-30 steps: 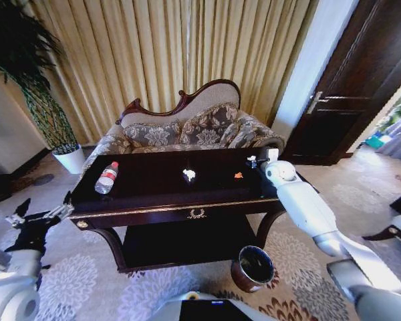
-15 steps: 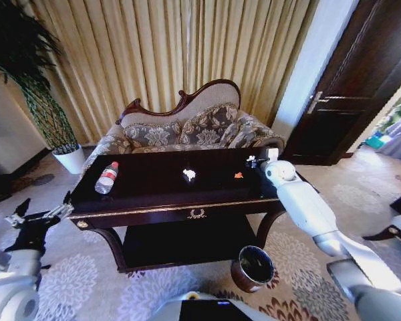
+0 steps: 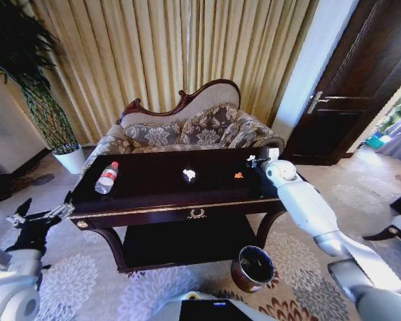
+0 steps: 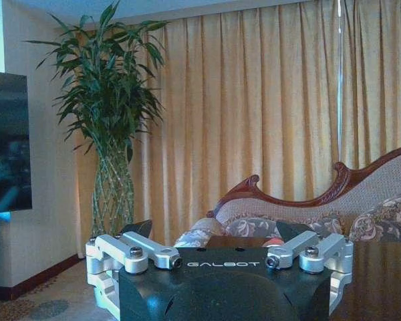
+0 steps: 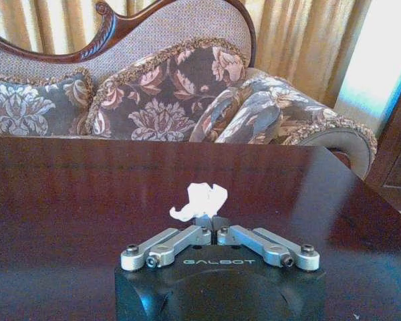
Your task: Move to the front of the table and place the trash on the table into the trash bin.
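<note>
Room with gold curtains, patterned carved-wood sofa (image 3: 187, 127) behind, dark door upper right, potted plant (image 3: 27, 87) upper left, floral carpet. Long dark glossy wooden tabletop with gold trim (image 3: 154, 190) sits mid-frame in the head view.

On it: clear plastic bottle with red cap (image 3: 107, 177) lying at the left end, crumpled white paper wad (image 3: 189, 175) near centre, tiny orange scrap (image 3: 238, 175) right of centre. All three well apart.

Small round reddish-brown trash bin (image 3: 252, 268) on the carpet, lower centre-right, just in front of the table's right leg.

Right end effector (image 3: 254, 160) over the tabletop's right end, near the orange scrap; in the right wrist view its fingers are closed together, pinching a small white tissue scrap at the tips.

Left end effector (image 3: 43, 215) lower left, off the table's left end, fingers spread wide (image 4: 130, 253), empty.
</note>
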Controlling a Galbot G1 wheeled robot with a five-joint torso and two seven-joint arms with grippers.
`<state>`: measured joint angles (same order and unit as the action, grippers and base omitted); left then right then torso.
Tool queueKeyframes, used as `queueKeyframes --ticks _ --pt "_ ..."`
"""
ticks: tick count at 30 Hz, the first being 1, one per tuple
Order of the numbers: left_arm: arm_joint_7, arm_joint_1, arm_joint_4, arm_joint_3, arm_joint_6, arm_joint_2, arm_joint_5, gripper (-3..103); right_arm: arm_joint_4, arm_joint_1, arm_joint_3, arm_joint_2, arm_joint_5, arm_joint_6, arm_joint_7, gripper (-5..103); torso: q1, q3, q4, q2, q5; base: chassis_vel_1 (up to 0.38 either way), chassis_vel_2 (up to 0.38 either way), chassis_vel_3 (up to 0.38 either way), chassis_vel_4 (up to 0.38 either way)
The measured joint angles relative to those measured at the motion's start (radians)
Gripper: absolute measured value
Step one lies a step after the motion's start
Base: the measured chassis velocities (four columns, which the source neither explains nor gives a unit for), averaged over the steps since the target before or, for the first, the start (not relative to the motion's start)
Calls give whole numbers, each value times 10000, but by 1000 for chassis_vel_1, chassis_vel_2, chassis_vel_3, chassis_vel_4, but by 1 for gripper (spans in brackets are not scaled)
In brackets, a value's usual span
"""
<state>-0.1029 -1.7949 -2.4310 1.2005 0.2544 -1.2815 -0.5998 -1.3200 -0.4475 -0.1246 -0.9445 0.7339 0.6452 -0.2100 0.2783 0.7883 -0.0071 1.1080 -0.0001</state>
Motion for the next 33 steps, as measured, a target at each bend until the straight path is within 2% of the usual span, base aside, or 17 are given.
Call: queueKeyframes --ticks 7,9,11,12,17,22,33 --pt "11 11 6 -1 3 5 -16 100 -602 -372 -401 119 15 -208 -24 0 0 0 0 0 0 0 0 0 0" --pt "21 -4 33 -4 2 -6 -106 100 -1318 -837 -689 302 304 -1052 -1 0 0 0 -1 0 -1 0 0 0 0" --pt "21 -6 38 -12 3 -12 -133 100 -1451 -938 -742 327 341 -1208 1 0 0 0 0 0 0 0 0 0 0" --pt "22 -6 50 -43 2 -28 -180 100 -2067 -1421 -1015 441 527 -1647 8 0 0 0 2 0 -1 0 0 0 0" --pt "25 35 72 -139 -7 -35 -199 100 -3093 -2331 -1542 604 656 -1924 23 0 0 0 0 0 -1 0 0 0 0" --pt "26 196 248 -356 -187 210 -483 100 -5265 -4643 -2911 836 326 -2805 223 0 -1 -2 -2 1 -1 0 0 0 0" --pt "37 380 348 -656 -228 404 -521 100 -6764 -6854 -4136 576 -135 -3035 209 0 -1 -1 -2 1 1 0 0 0 0"
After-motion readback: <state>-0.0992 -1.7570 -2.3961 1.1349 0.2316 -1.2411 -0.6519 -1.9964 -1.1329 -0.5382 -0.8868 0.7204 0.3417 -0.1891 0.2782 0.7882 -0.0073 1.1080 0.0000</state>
